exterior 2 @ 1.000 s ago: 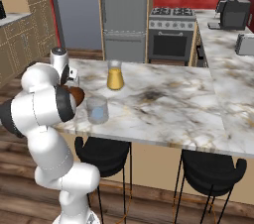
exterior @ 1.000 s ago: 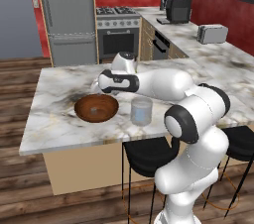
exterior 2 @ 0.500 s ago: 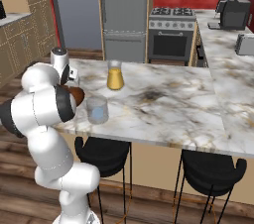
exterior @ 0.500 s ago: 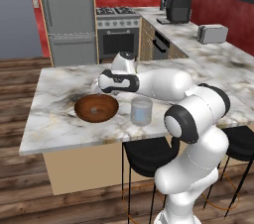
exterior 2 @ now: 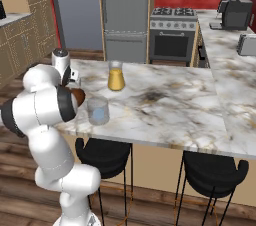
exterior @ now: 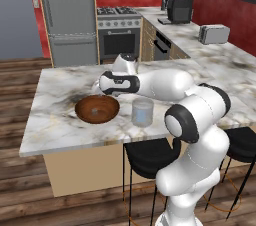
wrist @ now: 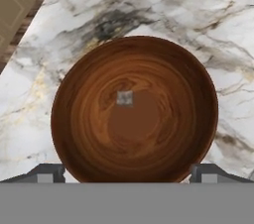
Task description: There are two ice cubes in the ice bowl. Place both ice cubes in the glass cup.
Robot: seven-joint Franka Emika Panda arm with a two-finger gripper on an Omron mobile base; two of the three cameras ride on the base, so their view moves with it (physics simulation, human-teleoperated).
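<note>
Presently, the claw [wrist: 127, 177] is held above the ice bowl [wrist: 134, 111], with its jaws spread wide and nothing between them; the two dark finger tips are seen at the lower corners of the hand view, one at each side of the bowl's rim. This stance is judged to be a pre-grasp alignment: the bowl is centred under the hand so that a descent onto its contents can be made.

In the hand view, one small pale ice cube [wrist: 124, 98] is seen resting on the bowl's floor, slightly left of centre. A second cube cannot be made out there. In the left base view, a pale bluish tint is noted in the lower part of the glass cup [exterior: 143, 113]; whether this is a cube already delivered cannot be told at that size.

The ice bowl [exterior: 97, 108] is placed on the marble tabletop [exterior: 55, 120] near the front edge, with the glass cup just beside it on the right, apart from it. This short spacing is judged to favour a brief transfer.

The right base view supplies what the others lack: a clear glass flask of yellow liquid [exterior 2: 116, 76] is shown farther back on the tabletop, beyond the glass cup [exterior 2: 98, 110], well clear of the transfer path. There, the bowl is largely hidden behind the arm.
</note>
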